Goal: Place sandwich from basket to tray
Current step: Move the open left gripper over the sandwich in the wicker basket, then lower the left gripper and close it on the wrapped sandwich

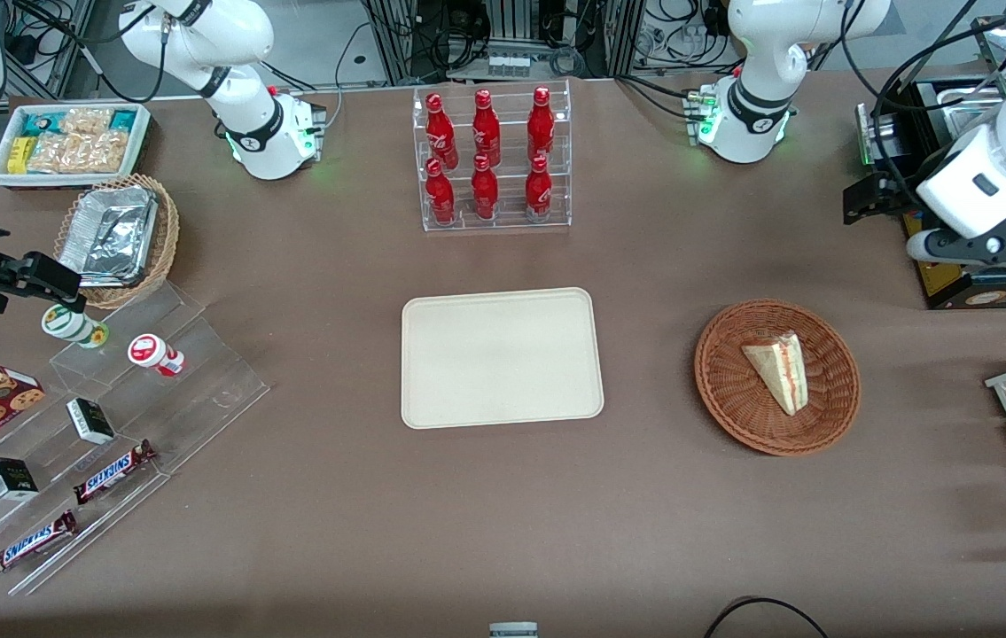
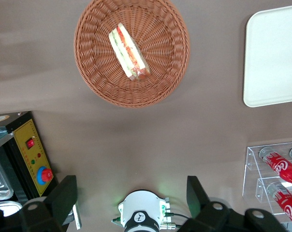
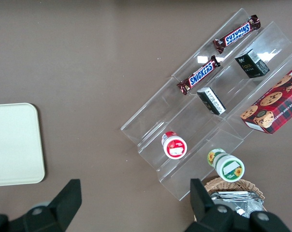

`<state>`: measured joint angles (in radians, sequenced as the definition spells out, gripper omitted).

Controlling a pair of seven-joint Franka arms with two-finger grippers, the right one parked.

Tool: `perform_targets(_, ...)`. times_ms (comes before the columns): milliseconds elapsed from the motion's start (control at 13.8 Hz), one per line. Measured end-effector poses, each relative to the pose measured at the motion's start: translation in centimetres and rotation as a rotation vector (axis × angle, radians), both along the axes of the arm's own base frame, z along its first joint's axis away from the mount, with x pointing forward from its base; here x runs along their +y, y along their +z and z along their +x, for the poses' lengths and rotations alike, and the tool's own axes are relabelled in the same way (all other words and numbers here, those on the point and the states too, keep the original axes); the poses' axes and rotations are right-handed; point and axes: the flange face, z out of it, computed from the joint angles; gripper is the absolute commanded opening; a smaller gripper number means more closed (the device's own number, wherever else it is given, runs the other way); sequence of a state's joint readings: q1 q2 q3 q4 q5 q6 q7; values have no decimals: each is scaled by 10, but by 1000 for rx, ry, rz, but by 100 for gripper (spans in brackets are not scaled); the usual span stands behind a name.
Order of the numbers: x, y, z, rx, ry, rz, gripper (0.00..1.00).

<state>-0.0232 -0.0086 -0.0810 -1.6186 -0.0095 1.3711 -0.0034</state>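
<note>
Sandwich (image 2: 129,51) in basket (image 2: 95,79) — pincer (image 2: 131,199) apart.

I can read "SNICKERS" in white-and-blue lettering on two brown candy bar wrappers (image 1: 115,470) (image 1: 30,542) lying on the clear acrylic stepped shelf (image 1: 201,372). The red bottles (image 2: 277,164) in the clear rack carry white script I can't quite read. The red cookie box (image 3: 275,104) has lettering too small to read.
</note>
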Motion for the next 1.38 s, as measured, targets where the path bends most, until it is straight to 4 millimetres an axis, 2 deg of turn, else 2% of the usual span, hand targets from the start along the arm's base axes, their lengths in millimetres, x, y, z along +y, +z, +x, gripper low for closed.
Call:
perform_targets(145, -1, -32, 7, -10, 1, -1, 100)
perform_targets(435, -1, -109, 17, -58, 2, -5, 100)
perform_targets(652, -1, -160, 16, -103, 2, -7, 100)
perform_targets(1087, 11, -225, 6, -193, 22, -14, 100)
perform_targets(1377, 23, -242, 14, -223, 153, -3, 100)
